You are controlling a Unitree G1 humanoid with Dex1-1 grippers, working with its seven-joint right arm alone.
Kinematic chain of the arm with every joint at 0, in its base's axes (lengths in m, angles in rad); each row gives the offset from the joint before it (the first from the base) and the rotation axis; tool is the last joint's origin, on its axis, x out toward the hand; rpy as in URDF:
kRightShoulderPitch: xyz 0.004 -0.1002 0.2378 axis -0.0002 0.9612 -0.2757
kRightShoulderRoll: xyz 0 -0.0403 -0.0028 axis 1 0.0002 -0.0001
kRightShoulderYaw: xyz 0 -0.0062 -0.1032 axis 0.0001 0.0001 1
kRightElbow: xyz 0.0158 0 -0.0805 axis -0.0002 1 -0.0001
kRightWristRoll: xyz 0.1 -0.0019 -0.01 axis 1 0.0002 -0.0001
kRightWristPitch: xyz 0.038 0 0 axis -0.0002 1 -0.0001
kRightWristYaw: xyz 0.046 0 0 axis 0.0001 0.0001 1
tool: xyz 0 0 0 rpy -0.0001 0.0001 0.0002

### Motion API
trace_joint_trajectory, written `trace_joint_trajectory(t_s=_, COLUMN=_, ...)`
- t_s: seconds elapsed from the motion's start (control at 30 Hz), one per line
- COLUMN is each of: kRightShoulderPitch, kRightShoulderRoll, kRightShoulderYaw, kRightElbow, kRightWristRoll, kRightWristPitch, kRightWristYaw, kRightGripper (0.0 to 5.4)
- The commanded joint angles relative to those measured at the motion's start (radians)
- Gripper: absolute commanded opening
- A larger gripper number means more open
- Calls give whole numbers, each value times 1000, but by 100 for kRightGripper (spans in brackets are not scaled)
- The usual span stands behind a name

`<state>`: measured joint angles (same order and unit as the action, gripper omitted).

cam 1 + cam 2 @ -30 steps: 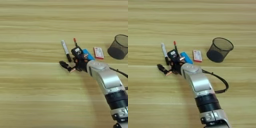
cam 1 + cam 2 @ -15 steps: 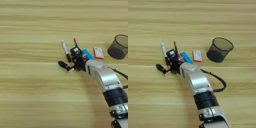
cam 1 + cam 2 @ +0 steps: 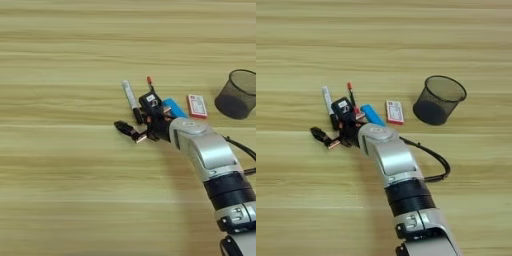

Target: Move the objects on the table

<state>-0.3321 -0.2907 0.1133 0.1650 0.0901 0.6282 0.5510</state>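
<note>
The white marker (image 3: 131, 100) lies on the table (image 3: 60, 190) near the middle, black cap toward the robot, and right beside it the thin red pen (image 3: 150, 84) pokes out from behind the wrist hardware. The blue block (image 3: 372, 114) sits just to the right of the pen, partly tucked under the arm, with a small red-and-white card (image 3: 394, 111) next to it and the black mesh cup (image 3: 438, 99) further right, standing upright with its mouth up. The right gripper (image 3: 131, 121) is low over the wood at the marker's capped end, one black finger reaching left, the other up by the cap, spread apart with the cap between them. By my reading nothing is lifted: marker, pen and block all rest on the table in one cluster, so the whole moving job looks ahead, and the marker seems the nearest candidate for a pinch.
</note>
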Motion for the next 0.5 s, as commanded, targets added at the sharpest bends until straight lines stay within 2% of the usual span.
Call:
trace_joint_trajectory(t_s=0.03, kRightShoulderPitch=-52, kRightShoulderRoll=-6, kRightShoulderYaw=-6, kRightElbow=-15, kRightWristRoll=5, kRightWristPitch=-4, kRightWristYaw=-5, kRightGripper=536)
trace_joint_trajectory(t_s=0.37, kRightShoulderPitch=-53, kRightShoulderRoll=-6, kRightShoulderYaw=-5, kRightElbow=-11, kRightWristRoll=1, kRightWristPitch=-1, kRightWristYaw=-9, kRightGripper=536)
trace_joint_trajectory(t_s=0.5, kRightShoulderPitch=-54, kRightShoulderRoll=-4, kRightShoulderYaw=-4, kRightElbow=-5, kRightWristRoll=-4, kRightWristPitch=-3, kRightWristYaw=-13, kRightGripper=506)
